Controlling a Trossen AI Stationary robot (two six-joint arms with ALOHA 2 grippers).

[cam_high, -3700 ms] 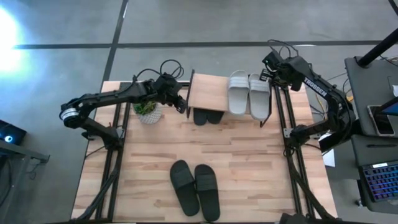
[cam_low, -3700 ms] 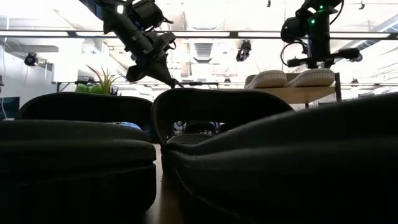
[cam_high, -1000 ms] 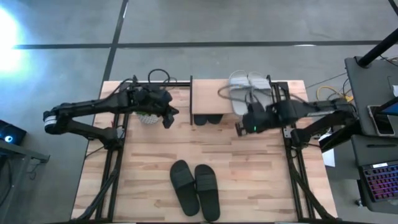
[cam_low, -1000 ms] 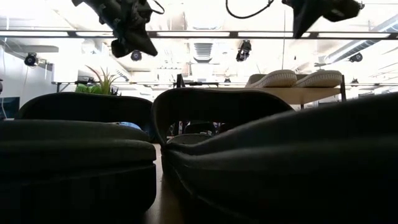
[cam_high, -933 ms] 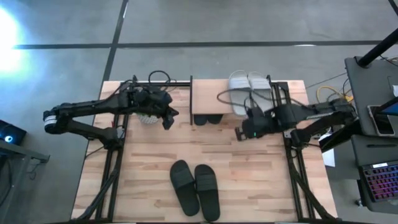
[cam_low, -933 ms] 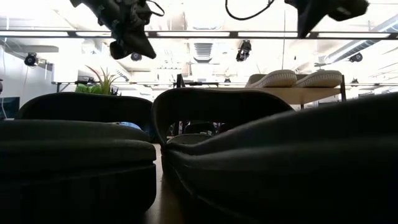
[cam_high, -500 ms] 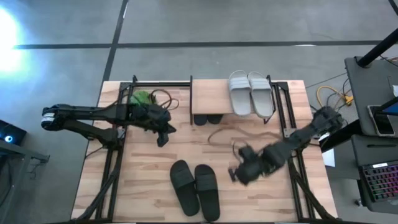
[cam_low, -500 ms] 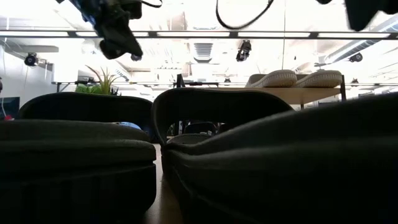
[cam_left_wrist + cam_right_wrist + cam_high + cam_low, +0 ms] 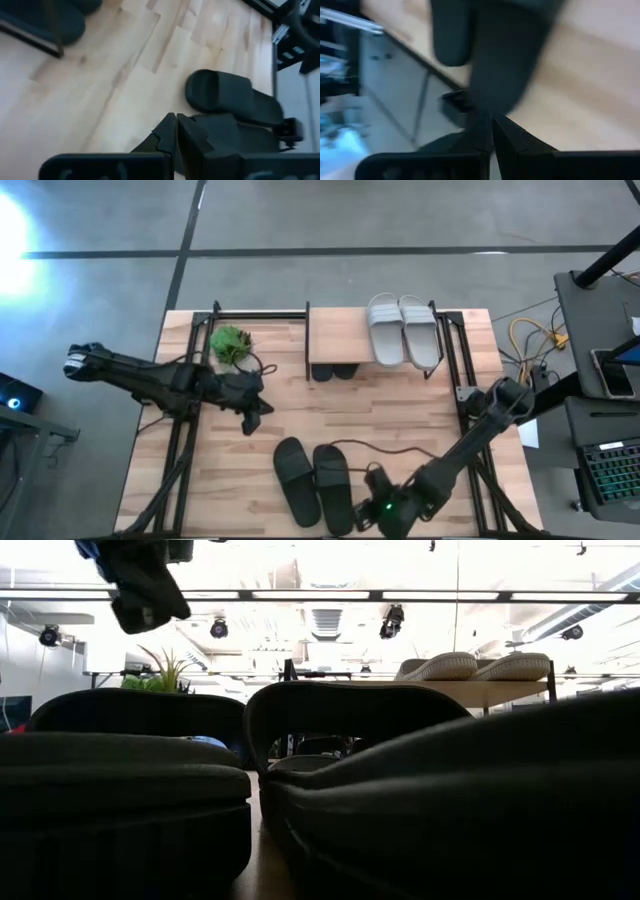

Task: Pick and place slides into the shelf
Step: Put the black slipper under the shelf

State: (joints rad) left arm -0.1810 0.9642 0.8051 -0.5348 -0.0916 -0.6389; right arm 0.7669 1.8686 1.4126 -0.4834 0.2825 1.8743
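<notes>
Two black slides point(image 9: 300, 480) point(image 9: 335, 488) lie side by side, soles down, on the table near its front edge; they fill the low view point(image 9: 400, 800). The shelf point(image 9: 340, 330) stands at the back. Two light grey slides point(image 9: 403, 330) rest on its plank top and two black slides point(image 9: 333, 370) lie under it. My left gripper point(image 9: 252, 415) is shut and empty, above the table, left of and behind the front pair; it also shows in the left wrist view point(image 9: 176, 122). My right gripper point(image 9: 372, 492) is shut and empty, just right of the front pair; it also shows in the right wrist view point(image 9: 491, 122).
A small potted plant point(image 9: 232, 342) stands left of the shelf. Black frame rails point(image 9: 185, 430) point(image 9: 470, 440) run along the table's left and right sides. Bare wood point(image 9: 370, 415) lies between the shelf and the front pair.
My right gripper has swept from the shelf's right end toward the table's near edge, ending beside the front black pair. My left gripper has gone from beside the plant toward the near edge. The grey slides have shifted slightly with the shelf; the front black pair has not moved.
</notes>
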